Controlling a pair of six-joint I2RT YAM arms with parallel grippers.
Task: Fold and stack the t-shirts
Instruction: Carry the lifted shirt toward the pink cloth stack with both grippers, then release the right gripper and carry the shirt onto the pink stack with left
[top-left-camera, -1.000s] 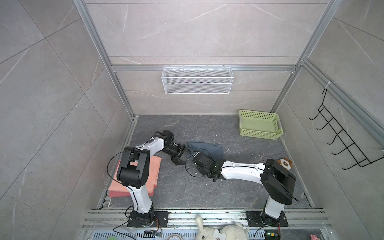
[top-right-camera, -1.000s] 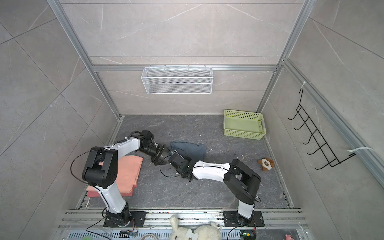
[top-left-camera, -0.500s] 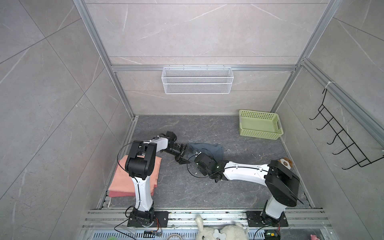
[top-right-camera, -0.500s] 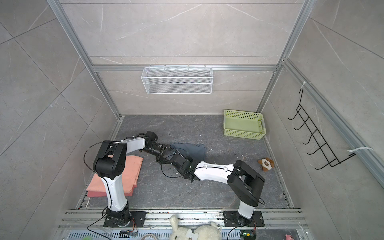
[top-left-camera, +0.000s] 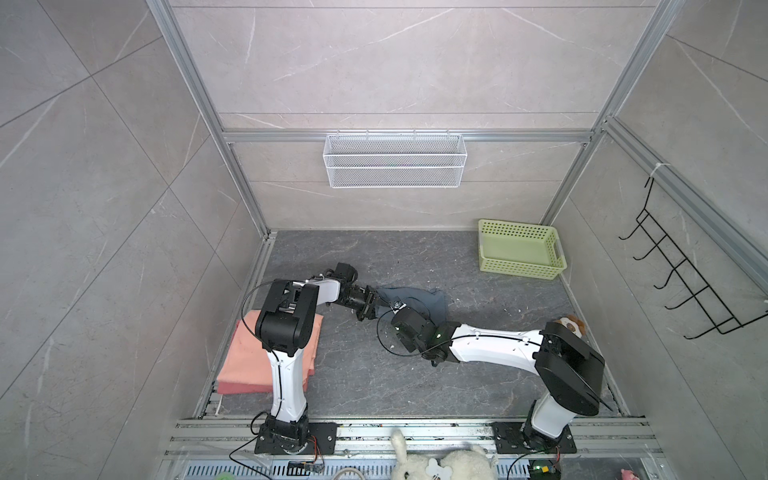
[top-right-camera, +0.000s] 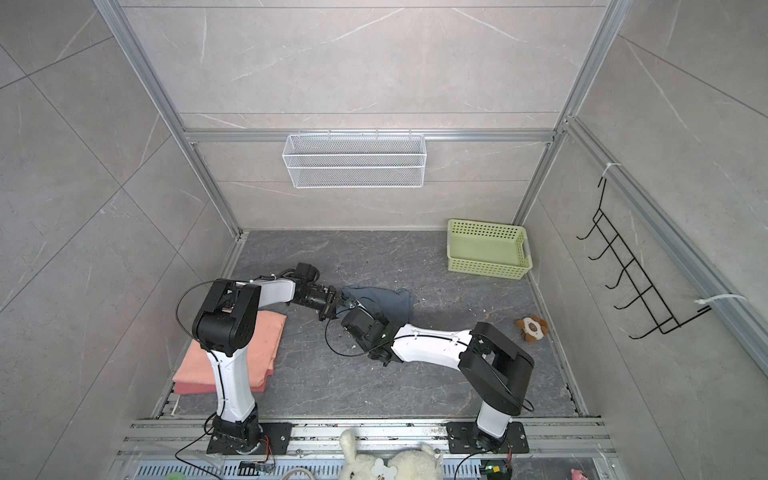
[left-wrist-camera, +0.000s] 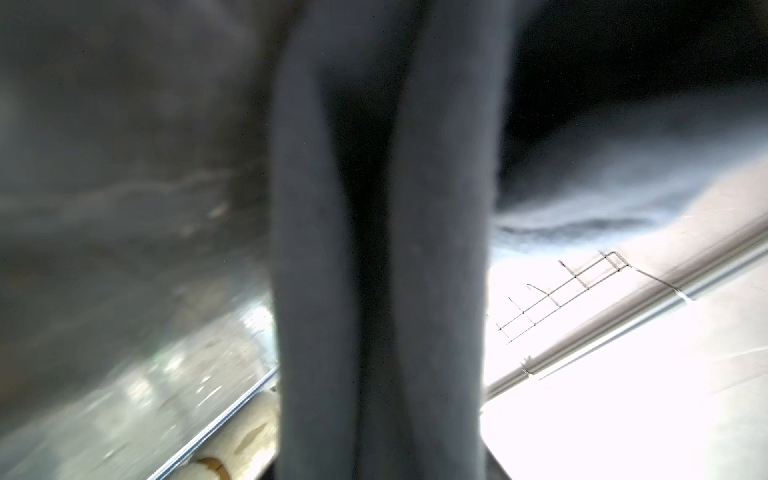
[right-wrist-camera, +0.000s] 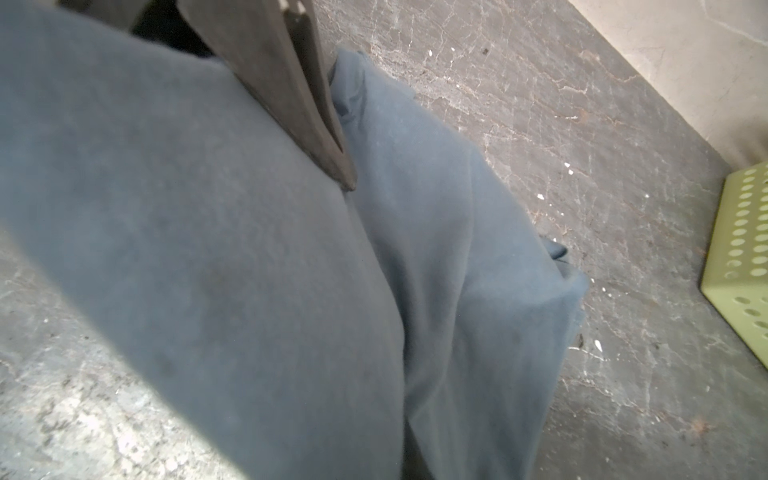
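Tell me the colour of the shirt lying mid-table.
Plain slate blue-grey, no print. The t-shirt shows best in the right wrist view.

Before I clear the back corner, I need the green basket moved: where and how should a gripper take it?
I'd grip the green basket by the rim of its near long wall, coming down from above. It stands upright with its top open, and that thin wall faces bare floor.

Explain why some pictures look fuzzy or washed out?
Left wrist view: smeared with blur, the wall behind the hook rack blown out white. Right wrist view: the blue-grey t-shirt soft near the lens, floor crisper. Both top views: sharp, evenly lit.
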